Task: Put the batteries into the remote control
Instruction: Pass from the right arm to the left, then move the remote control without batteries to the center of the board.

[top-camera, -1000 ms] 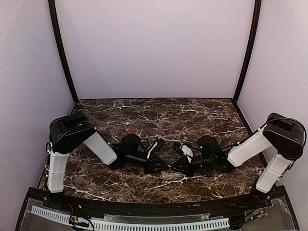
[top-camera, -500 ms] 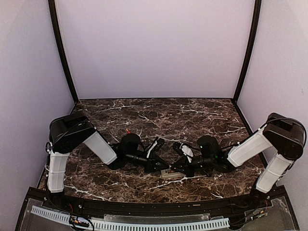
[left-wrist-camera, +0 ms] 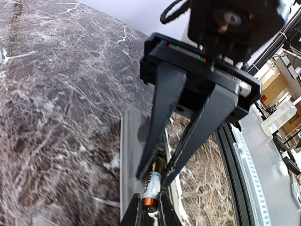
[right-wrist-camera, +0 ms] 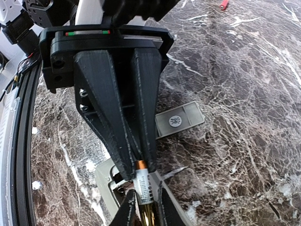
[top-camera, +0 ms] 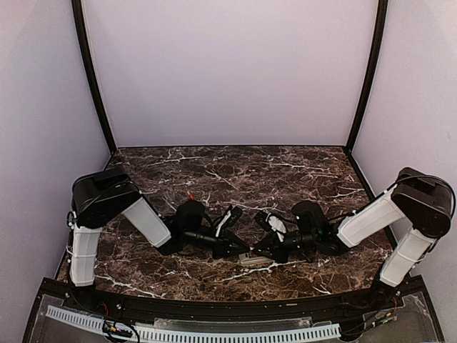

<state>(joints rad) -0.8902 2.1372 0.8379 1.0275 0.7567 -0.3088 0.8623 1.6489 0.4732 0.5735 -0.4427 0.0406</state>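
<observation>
Marble table [right-wrist-camera: 235, 94]; left gripper [right-wrist-camera: 138, 165] pinches half-hidden battery [right-wrist-camera: 142, 182].

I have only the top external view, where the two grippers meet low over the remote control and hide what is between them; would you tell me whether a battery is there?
Observer: Yes. The left wrist view shows the left gripper pinched on the copper-coloured end of a battery.
Operator: Is the right gripper on it too?
Observer: The right gripper has a finger on either side of the same battery's other end. Whether they press on it, I cannot tell.
Operator: And where is the cover?
Observer: The grey cover lies flat on the table, apart from the remote control.
</observation>
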